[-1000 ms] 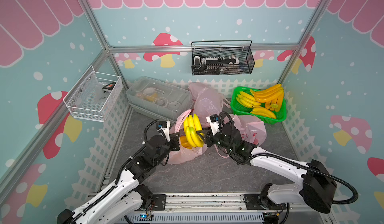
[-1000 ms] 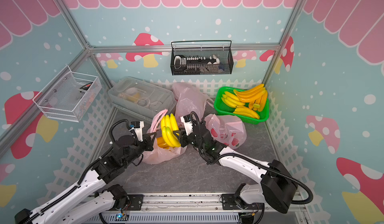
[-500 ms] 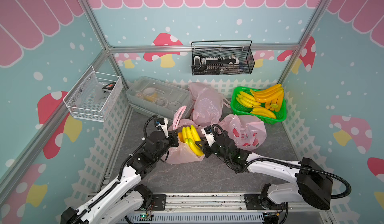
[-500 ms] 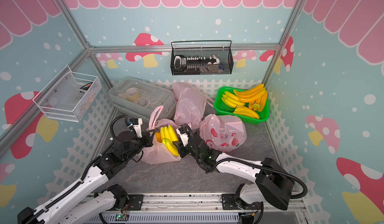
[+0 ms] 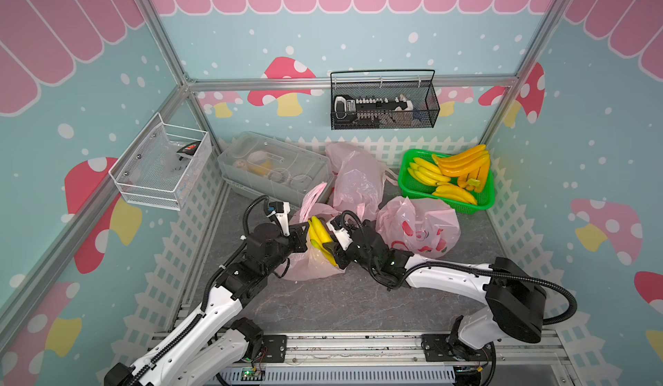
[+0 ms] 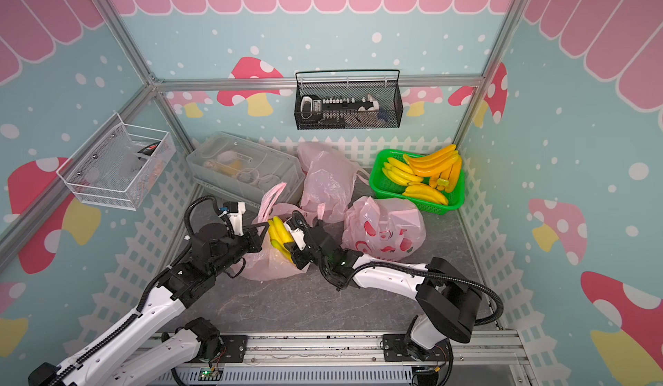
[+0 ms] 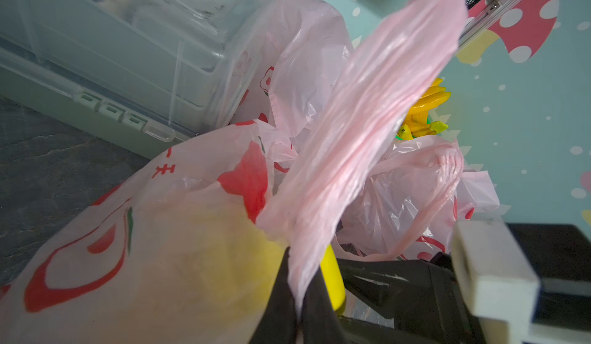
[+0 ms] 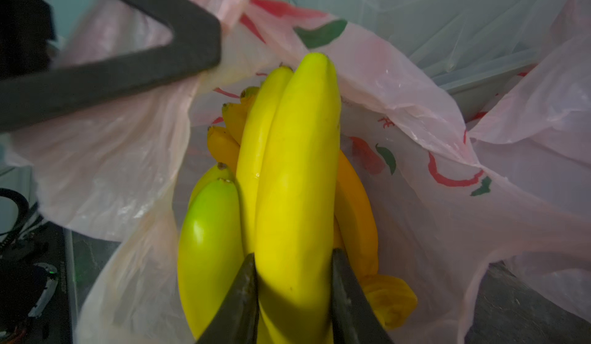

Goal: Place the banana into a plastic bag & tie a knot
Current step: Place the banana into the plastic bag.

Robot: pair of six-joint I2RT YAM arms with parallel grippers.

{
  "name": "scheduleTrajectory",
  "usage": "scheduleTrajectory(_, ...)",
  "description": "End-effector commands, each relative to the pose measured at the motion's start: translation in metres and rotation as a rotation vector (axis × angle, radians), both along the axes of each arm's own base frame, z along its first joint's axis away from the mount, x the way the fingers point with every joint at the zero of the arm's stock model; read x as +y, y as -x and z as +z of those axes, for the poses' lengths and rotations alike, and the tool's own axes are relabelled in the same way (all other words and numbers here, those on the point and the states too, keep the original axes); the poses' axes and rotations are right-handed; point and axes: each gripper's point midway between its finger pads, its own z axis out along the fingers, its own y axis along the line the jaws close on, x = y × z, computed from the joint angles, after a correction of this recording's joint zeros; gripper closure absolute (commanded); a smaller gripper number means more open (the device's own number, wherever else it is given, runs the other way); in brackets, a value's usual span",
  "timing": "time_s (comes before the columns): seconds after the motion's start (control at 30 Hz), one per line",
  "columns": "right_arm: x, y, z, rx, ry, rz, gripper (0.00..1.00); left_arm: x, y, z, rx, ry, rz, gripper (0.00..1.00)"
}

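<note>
Pink plastic bag point(image 5: 312, 269): banana bunch point(image 5: 317, 233) | right pincer point(image 8: 294, 254) grips bunch | left pincer point(image 5: 304, 230) pinches handle point(image 7: 361, 128) | green basket point(image 5: 466, 206): bananas point(image 5: 455, 172)

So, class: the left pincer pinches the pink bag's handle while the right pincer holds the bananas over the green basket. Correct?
No: the right pincer holds the bananas in the mouth of the pink bag, not over the green basket; see the right wrist view.

Bananas point(image 8: 297, 166) fill bag point(image 5: 312, 271) mouth, front floor point(image 5: 341, 305) seemingly open
</note>
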Motion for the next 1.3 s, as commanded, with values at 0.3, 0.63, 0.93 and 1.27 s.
scheduleTrajectory(0.3,0.04,0.022,-0.017,-0.013,0.155,0.119,0.71,0.012,0.007,0.019,-0.057,-0.045,0.019,1.0)
scheduleTrajectory(0.63,0.035,0.019,0.03,-0.035,0.095,0.088,0.34,0.034,0.006,0.005,-0.004,-0.043,0.124,1.0)
scheduleTrajectory(0.93,-0.052,0.008,0.099,-0.082,0.063,-0.086,0.28,0.048,0.006,-0.01,0.009,-0.045,0.169,1.0)
scheduleTrajectory(1.27,-0.061,-0.022,0.146,-0.071,-0.082,-0.043,0.26,0.0,0.023,0.019,-0.185,0.103,-0.113,1.0)
